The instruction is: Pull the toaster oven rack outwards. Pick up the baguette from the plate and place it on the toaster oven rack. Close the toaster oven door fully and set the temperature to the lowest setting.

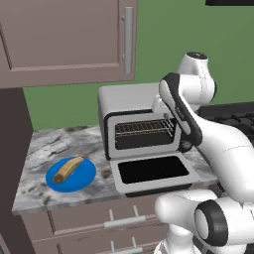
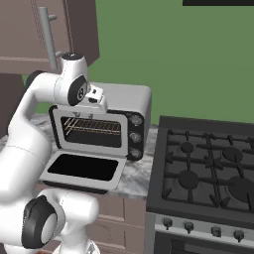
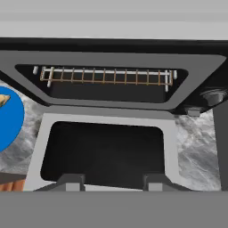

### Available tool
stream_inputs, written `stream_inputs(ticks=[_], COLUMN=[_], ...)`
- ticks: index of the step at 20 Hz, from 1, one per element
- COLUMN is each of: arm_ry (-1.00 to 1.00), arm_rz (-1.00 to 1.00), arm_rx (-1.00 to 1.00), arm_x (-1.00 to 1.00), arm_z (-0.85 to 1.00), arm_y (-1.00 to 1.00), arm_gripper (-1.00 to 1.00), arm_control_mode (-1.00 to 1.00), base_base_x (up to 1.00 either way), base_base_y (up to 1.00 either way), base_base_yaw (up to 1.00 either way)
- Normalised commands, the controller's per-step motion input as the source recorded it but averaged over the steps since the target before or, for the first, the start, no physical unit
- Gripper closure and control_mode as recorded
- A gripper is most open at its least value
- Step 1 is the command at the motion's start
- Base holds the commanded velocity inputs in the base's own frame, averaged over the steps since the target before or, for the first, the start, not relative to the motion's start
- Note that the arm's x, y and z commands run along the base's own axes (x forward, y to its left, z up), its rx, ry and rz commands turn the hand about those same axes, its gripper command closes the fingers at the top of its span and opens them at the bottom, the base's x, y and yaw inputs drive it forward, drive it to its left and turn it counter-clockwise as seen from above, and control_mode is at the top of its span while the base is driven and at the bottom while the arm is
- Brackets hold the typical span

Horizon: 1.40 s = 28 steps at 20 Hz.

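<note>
Nearest us, the gripper (image 3: 107,180) hovers over the toaster oven door (image 3: 106,151), fingers (image 3: 70,181) spread and empty. The door lies fully open (flat on the counter (image 1: 44,149)). Behind it, the toaster oven rack (image 3: 106,76) sits inside the toaster oven (image 1: 130,111). Leftward, the baguette (image 1: 68,169) rests on the plate (image 1: 82,179).

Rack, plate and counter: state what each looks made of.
Rack: thin metal wire, silvery-brown, seen as a grid of fine bars.
Plate: smooth matte blue, likely ceramic or plastic; no pattern.
Counter: polished stone, probably marble, with grey-white veining.
</note>
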Motion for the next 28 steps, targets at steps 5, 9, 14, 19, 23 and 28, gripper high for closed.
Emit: stream_inputs(ticks=[5,9,14,19,23,28], arm_ry=[0.02,-0.09,-0.30,-0.33,-0.16,-0.05], arm_rz=[0.00,-0.04,-0.02,-0.01,-0.01,0.00], arm_rx=[0.01,0.00,0.00,0.00,0.00,0.00], arm_x=[-0.05,-0.08,-0.01,0.04,0.08,0.30], arm_z=[-0.07,-0.77,-0.68,-0.59,-0.01,0.00], arm_y=[-0.01,0.00,0.04,0.00,0.00,0.00], arm_gripper=[-1.00,-1.00,-1.00,-1.00,-1.00,-1.00], arm_control_mode=[-1.00,-1.00,-1.00,-1.00,-1.00,-1.00], base_base_x=[0.00,0.00,0.00,0.00,0.00,0.00], base_base_y=[0.00,0.00,0.00,0.00,0.00,0.00], base_base_yaw=[0.00,0.00,0.00,0.00,0.00,0.00])
